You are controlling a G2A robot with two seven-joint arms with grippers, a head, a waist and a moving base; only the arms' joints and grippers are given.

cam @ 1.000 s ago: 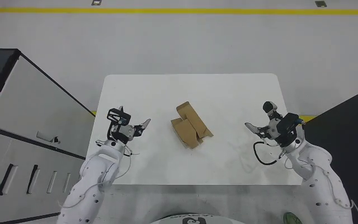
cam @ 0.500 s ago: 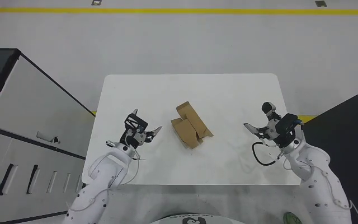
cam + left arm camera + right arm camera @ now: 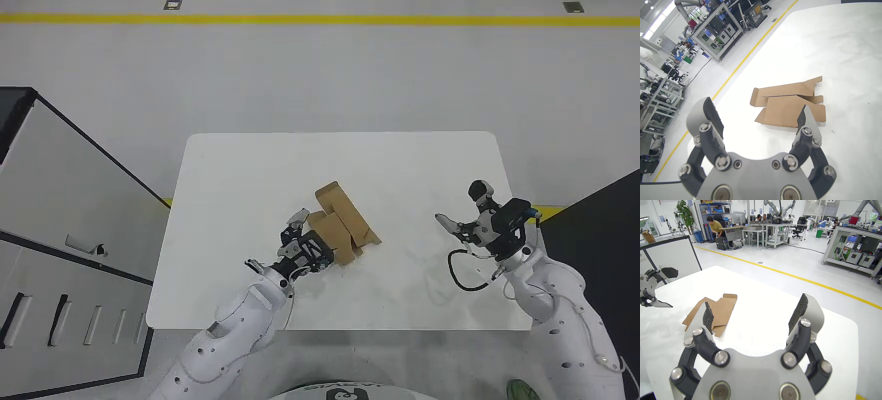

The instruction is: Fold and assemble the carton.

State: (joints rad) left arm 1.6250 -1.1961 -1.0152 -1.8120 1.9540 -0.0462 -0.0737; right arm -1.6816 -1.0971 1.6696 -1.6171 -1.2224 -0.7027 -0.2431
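Left claw [image 3: 755,105], open and empty like the right claw [image 3: 755,303], has come beside the carton [image 3: 338,228].

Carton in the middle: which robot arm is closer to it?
Left. The left gripper is open right beside the carton; the right gripper sits far off near the edge of the table.

The carton [image 3: 338,224] is plain brown cardboard with no pattern. The table [image 3: 400,170] is white. The left gripper [image 3: 755,102] and the right gripper [image 3: 755,298] are silver-grey metal with black links, and their pads [image 3: 797,311] are black with a fine ribbed pattern. The floor [image 3: 400,70] is pale grey, crossed by 1 yellow line [image 3: 320,19].
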